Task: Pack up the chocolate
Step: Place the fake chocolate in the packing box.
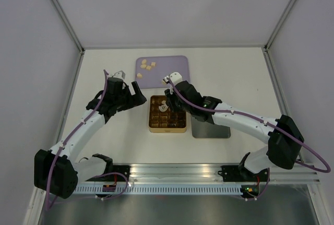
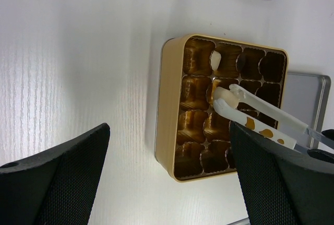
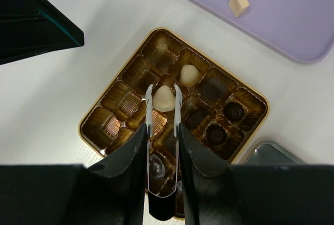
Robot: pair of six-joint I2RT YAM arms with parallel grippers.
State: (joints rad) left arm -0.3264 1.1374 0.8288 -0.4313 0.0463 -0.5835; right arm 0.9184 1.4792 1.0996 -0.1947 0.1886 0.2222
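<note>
White table (image 1: 235, 73) with grey walls around it has a gold tin (image 1: 151, 127) near the middle. Seen from the top, a purple tray (image 1: 175, 68) lies at 12 o'clock from the tin. A flat grey lid (image 1: 210, 130) sits just beside the tin at 3 o'clock. Some of the chocolate (image 1: 147, 67) lies as a few pale bits on the tray, and the rest is in the tin's little cups. The right gripper (image 3: 163, 131) is squeezed tight on the tweezers (image 3: 150, 111). The tweezer tips pinch one pale piece (image 3: 164, 98) over the middle of the tin. I cannot tell if it touches the cup under it. In the right wrist view, another pale lump (image 3: 189, 74) sits in a cup at 1 o'clock from the pinched piece. Dark round ones (image 3: 233, 111) fill cups at 3 and 4 o'clock. The left gripper (image 2: 169, 130) hangs at 10 o'clock from the tin. Its fingers (image 2: 62, 178) are spread wide with nothing held between them.
</note>
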